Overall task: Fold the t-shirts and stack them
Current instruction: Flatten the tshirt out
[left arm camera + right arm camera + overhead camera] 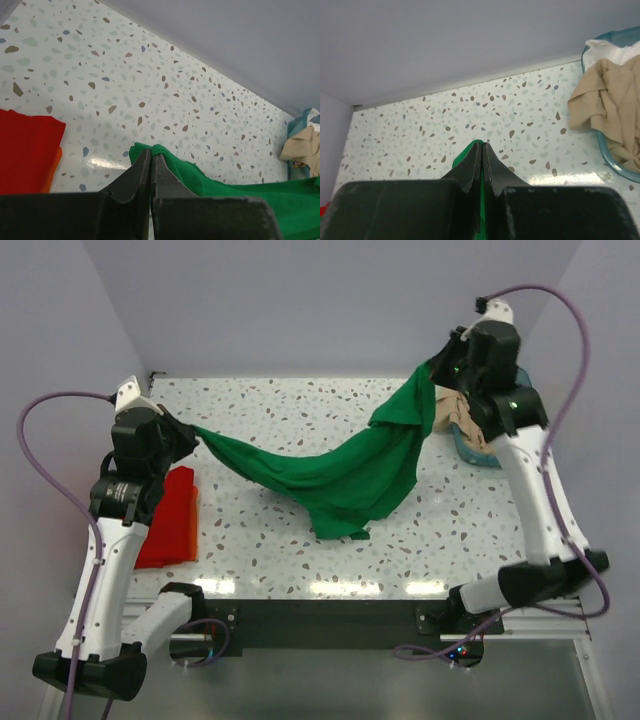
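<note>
The green t-shirt point(350, 475) is held up by both tools and is stretched across the bench point(270, 410). One end is pinched by the left tool point(151, 156) near the left edge. This tool is clamped tight on a small fold of green cloth. The other end is pinched by the right tool point(482, 146), up high by the far right corner. A thin bit of green is seen squeezed in its closed tip.

The shirt is bright green and plain. It sags in the middle like a hammock. Its lowest part is laid on the bench near the middle, where it is bunched and creased.

The red t-shirt point(172, 520) is folded flat by the left edge, toward the near left corner. The beige t-shirt point(607, 105) is crumpled in the teal basket point(478, 458) at the far right corner, and it is draped over the rim. A white t-shirt point(612, 50) is tucked behind it in the basket.
</note>
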Tool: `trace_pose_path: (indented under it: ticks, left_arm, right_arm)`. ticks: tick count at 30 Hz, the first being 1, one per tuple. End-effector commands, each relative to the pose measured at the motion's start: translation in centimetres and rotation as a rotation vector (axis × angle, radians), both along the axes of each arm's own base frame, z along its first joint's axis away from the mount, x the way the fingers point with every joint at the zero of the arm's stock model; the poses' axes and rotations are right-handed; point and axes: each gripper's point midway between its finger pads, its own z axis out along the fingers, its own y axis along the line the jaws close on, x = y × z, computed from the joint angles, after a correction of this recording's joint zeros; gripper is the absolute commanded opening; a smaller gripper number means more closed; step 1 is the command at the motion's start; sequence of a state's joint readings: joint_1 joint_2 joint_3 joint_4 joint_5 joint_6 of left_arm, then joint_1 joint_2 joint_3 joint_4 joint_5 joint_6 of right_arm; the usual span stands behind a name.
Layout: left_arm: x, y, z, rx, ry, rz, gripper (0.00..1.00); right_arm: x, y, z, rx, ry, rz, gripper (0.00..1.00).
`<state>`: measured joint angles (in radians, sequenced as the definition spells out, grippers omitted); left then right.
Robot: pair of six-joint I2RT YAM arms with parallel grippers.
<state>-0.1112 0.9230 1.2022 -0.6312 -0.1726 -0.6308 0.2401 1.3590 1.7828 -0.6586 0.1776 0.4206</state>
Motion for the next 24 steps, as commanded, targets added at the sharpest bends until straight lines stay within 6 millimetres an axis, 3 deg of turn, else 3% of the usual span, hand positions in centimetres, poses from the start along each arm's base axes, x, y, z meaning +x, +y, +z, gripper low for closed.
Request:
trace_pose_path:
  ticks: [1,3,5,6,7,8,10,12,13,14,16,17,18,19,20,21,22,23,24]
  left_arm:
    - [1.2,0.8,-2.4,0.053,0.064,0.019,0.00]
    - [1.9,0.7,-3.7,0.062,0.100,0.014,0.00]
    - [2.2,0.6,-4.4,0.068,0.105,0.008,0.00]
    - [2.4,0.7,-5.2,0.075,0.121,0.009,0.00]
    - [2.4,0.9,-5.5,0.086,0.123,0.014,0.00]
    - [2.6,1.0,-5.6,0.092,0.119,0.018,0.00]
    - [2.9,1.2,-6.5,0.109,0.138,0.021,0.00]
    - [3.2,1.2,-7.3,0.119,0.157,0.018,0.00]
    - [3.3,1.1,-7.4,0.124,0.161,0.013,0.00]
    - [3.3,1.1,-7.8,0.124,0.165,0.009,0.00]
    - [3.3,0.9,-8.3,0.126,0.168,-0.002,0.00]
    - [3.4,0.9,-8.2,0.126,0.159,-0.007,0.00]
    - [3.2,0.9,-8.7,0.128,0.163,-0.009,0.00]
    - [3.2,0.9,-8.9,0.130,0.167,-0.009,0.00]
    - [3.2,0.8,-9.0,0.126,0.163,-0.015,0.00]
    - [3.0,0.7,-9.2,0.125,0.166,-0.020,0.00]
    - [3.0,0.6,-9.2,0.123,0.166,-0.027,0.00]
    - [2.9,0.5,-9.5,0.120,0.171,-0.034,0.00]
    - [2.8,0.4,-9.5,0.120,0.168,-0.038,0.00]
  right_arm:
    - [7.2,2.7,-7.9,-0.042,0.158,0.063,0.00]
    - [9.3,3.3,-9.0,-0.045,0.185,0.076,0.00]
    - [11.7,4.5,-12.2,-0.051,0.264,0.108,0.05]
    - [12.5,4.8,-13.4,-0.058,0.296,0.117,0.13]
    - [13.1,5.1,-13.0,-0.057,0.292,0.124,0.29]
    - [13.6,5.2,-15.1,-0.066,0.343,0.125,0.38]
    - [13.6,5.1,-15.2,-0.069,0.346,0.120,0.58]
    - [12.4,5.0,-14.8,-0.069,0.341,0.121,0.64]
    - [11.1,4.7,-16.5,-0.073,0.385,0.117,0.66]
    - [9.6,4.5,-14.3,-0.054,0.334,0.114,0.66]
    - [7.1,4.5,-14.3,-0.014,0.321,0.116,0.66]
    - [5.2,4.4,-18.1,-0.006,0.390,0.120,0.66]
    - [2.7,4.6,-16.1,0.044,0.336,0.129,0.64]
    - [1.2,5.1,-17.1,0.063,0.343,0.152,0.61]
    - [-1.1,5.2,-20.8,0.065,0.400,0.162,0.58]
    - [-3.0,6.6,-21.9,0.077,0.417,0.195,0.57]
    - [-5.0,7.0,-21.3,0.085,0.387,0.216,0.56]
    - [-6.9,6.8,-24.4,0.062,0.450,0.204,0.56]
    - [-8.5,8.2,-25.1,0.069,0.465,0.238,0.55]
